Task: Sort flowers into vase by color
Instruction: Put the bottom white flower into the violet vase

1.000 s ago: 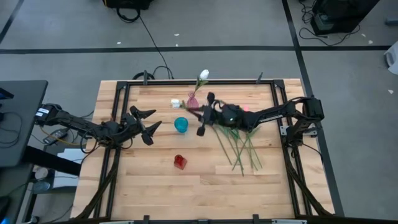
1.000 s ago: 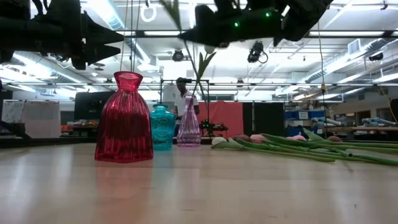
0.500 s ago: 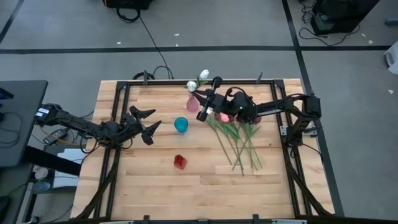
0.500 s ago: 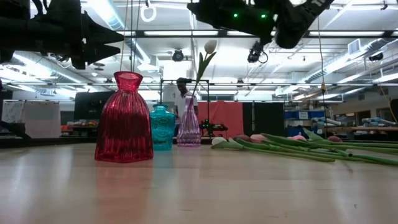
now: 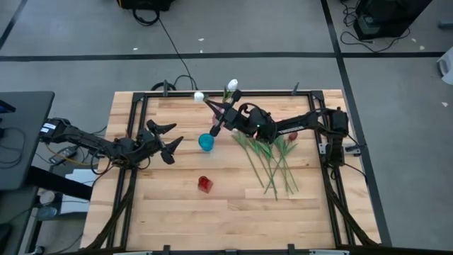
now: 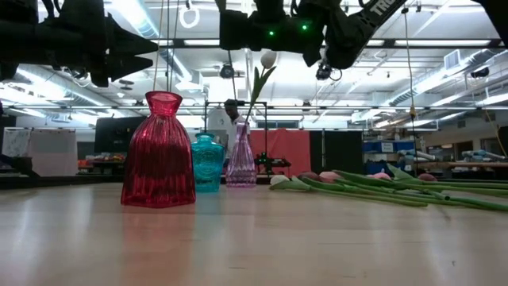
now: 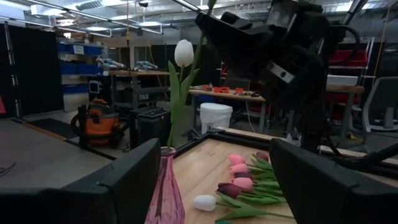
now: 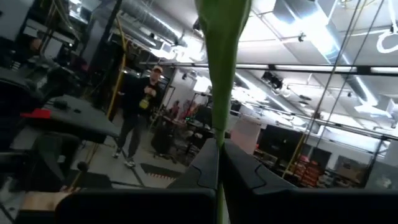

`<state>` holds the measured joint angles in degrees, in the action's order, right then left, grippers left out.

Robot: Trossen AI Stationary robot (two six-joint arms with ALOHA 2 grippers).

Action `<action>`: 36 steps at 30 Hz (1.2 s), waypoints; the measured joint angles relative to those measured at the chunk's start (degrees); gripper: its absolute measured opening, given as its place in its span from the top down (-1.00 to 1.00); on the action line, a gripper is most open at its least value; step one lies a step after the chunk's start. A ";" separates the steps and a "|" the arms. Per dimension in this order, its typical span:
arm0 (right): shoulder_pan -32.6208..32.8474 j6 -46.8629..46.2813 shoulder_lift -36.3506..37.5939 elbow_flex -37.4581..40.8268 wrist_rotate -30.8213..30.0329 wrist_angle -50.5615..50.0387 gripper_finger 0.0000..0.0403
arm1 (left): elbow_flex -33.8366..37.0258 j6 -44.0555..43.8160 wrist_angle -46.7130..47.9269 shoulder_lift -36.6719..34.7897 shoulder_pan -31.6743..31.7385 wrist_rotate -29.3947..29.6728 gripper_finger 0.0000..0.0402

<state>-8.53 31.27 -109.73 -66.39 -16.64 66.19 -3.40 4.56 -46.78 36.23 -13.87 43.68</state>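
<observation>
My right gripper (image 5: 221, 114) is high over the lilac vase (image 6: 241, 160), shut on a white tulip whose head (image 5: 199, 95) sticks out toward the far left. The lilac vase hides beneath the gripper in the high view and holds another white tulip (image 6: 268, 59) upright. The teal vase (image 5: 206, 142) and the red vase (image 5: 205, 185) stand nearer the front. The other tulips (image 5: 272, 159), pink, dark red and white, lie flat in a pile right of the vases. My left gripper (image 5: 168, 139) waits open on the left, above the table. My right gripper pinches the white tulip's green stem (image 8: 219, 134) between its two fingers (image 8: 202, 171). The fingers come from the table's right and lie across the stem. The flower is lifted clear of the table, with its head beyond the fingers toward the far left.
A black metal frame (image 5: 212, 93) runs along the table's far edge behind the vases. Bare wood (image 5: 226, 212) lies along the near side. In the room beyond, a person (image 8: 140, 106) stands far off.
My right gripper has carried the white tulip from beside the teal vase toward the far edge, then left, until it is over the lilac vase. The tulip's head has swung from left of the lilac vase to the far-left of it. The left arm has kept still.
</observation>
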 joint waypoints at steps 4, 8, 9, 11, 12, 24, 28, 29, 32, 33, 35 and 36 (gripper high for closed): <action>-0.90 -0.09 0.07 -0.02 -0.08 -0.86 0.92 | 0.00 -0.02 -0.02 0.00 0.00 0.01 -0.53; -2.23 -1.79 0.07 0.00 -0.44 -3.38 0.92 | 0.00 -0.02 -0.02 0.00 0.00 0.00 -0.53; -2.56 -2.98 0.07 0.00 -0.52 -4.21 0.92 | 0.00 -0.03 -0.02 0.00 0.00 0.01 -0.53; -3.19 -5.47 0.07 0.00 -1.20 -6.91 0.92 | 0.00 -0.05 -0.02 0.00 0.00 0.00 -0.53; -3.46 -6.75 0.07 0.00 -1.91 -8.62 0.92 | 0.00 -0.05 0.00 0.00 0.00 0.00 -0.53; -3.77 -13.63 1.01 0.04 -9.31 -24.34 0.69 | 0.00 -0.29 0.48 0.04 0.00 0.00 -0.53; -3.74 -17.50 2.96 0.04 -9.00 -32.30 0.58 | 0.00 -0.29 0.48 0.04 0.00 0.00 -0.53; -3.76 -18.44 3.63 0.04 -8.69 -34.79 0.54 | 0.00 -0.29 0.48 0.04 0.00 0.00 -0.53; -3.96 -20.88 5.18 0.04 -7.37 -41.52 0.43 | 0.00 -0.29 0.47 0.04 0.00 0.00 -0.53; -4.00 -21.21 5.65 0.04 -6.81 -43.26 0.40 | 0.00 -0.31 0.48 0.04 0.00 0.00 -0.53; -4.00 -21.91 6.52 0.04 -5.78 -46.11 0.33 | 0.00 -0.31 0.46 0.04 0.00 0.00 -0.53; -4.00 -22.12 7.02 0.04 -5.06 -47.42 0.30 | 0.00 -0.31 0.46 0.04 0.00 0.00 -0.53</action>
<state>-12.53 9.15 -102.72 -66.35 -21.70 18.77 -3.40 4.25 -46.33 36.27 -13.87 43.68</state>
